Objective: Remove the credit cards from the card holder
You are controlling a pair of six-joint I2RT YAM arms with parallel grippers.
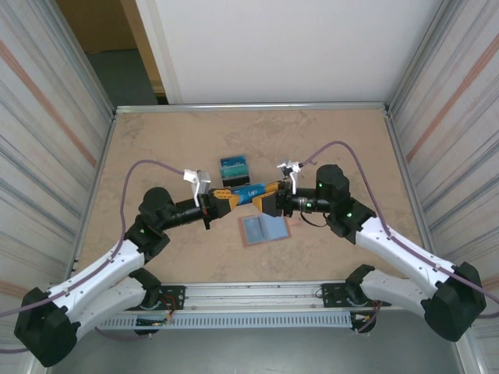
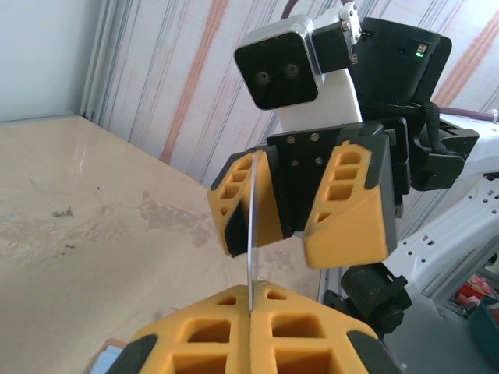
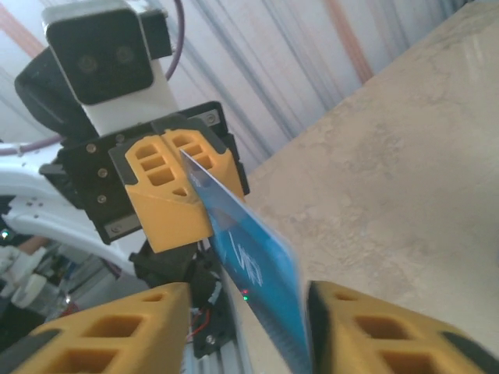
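Credit card (image 2: 251,234) reads edge-on from left wrist, blue-faced from right wrist.

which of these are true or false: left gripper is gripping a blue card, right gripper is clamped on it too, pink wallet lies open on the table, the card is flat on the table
1. The left gripper is shut on a blue card. True.
2. The right gripper is clamped on the card too. False: its jaws stand apart, with the card between them.
3. The pink wallet lies open on the table. True.
4. The card lies flat on the table. False: it is held in the air between the two grippers, above the wallet's far edge.
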